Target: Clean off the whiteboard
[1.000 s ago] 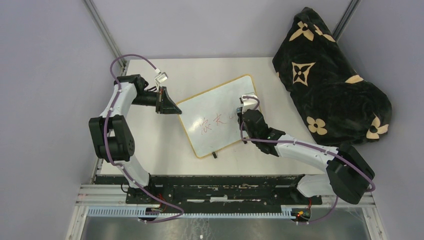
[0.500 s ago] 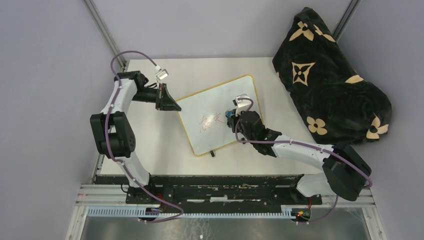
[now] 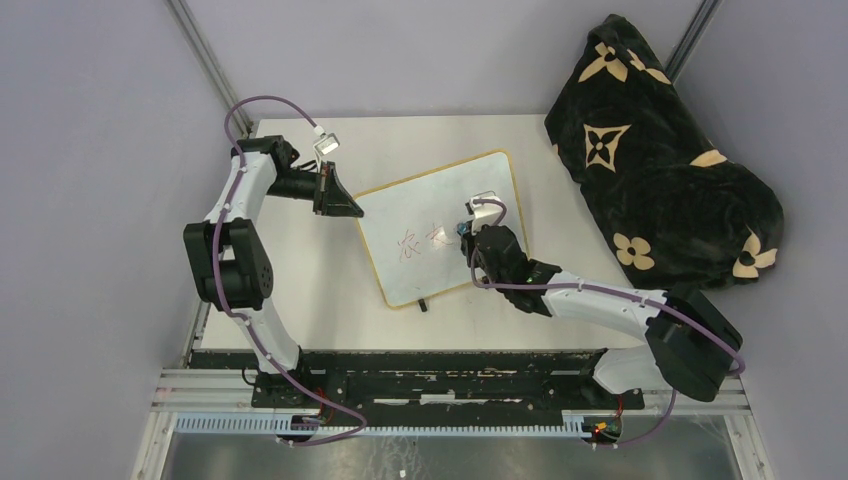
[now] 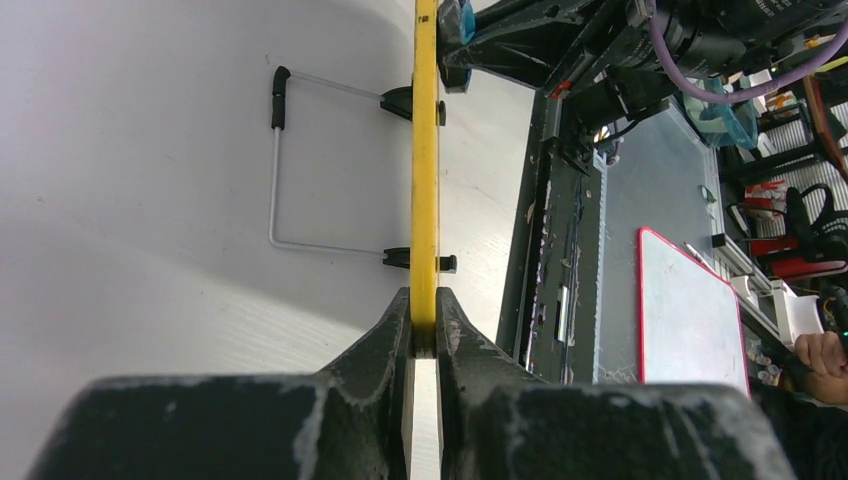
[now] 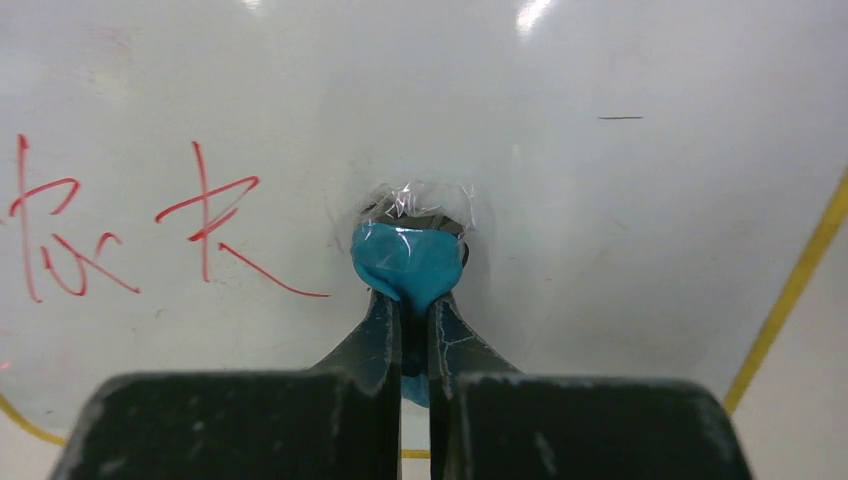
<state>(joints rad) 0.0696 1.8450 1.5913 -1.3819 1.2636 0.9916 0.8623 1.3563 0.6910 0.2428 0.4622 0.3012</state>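
- Black matte left gripper (image 3: 356, 211) reaches to the left corner of the flat rectangular whiteboard (image 3: 430, 195), which has a glossy white face and a thin yellow rounded frame. In the left wrist view its jaws (image 4: 424, 335) are pressed together on the yellow edge (image 4: 426, 150), pinching it from both sides.
- The whiteboard lies slanted in the middle of the smooth white table (image 3: 300, 280).
- A thin grey wire stand (image 4: 274, 170) with black tips joins the board's edge through two small black clips.
- Red handwriting (image 3: 420, 242) sits on the left half of the white face (image 5: 650, 220).
- Black right gripper (image 3: 468, 233) is over the board, just right of the red strokes (image 5: 210, 225). Its jaws (image 5: 412, 300) are nearly closed, squeezing a small soft blue eraser pad (image 5: 408, 262). The pad's tip, with crinkled clear film, touches the board.
- A plush black blanket (image 3: 660, 170) with tan flower shapes is heaped at the far right.
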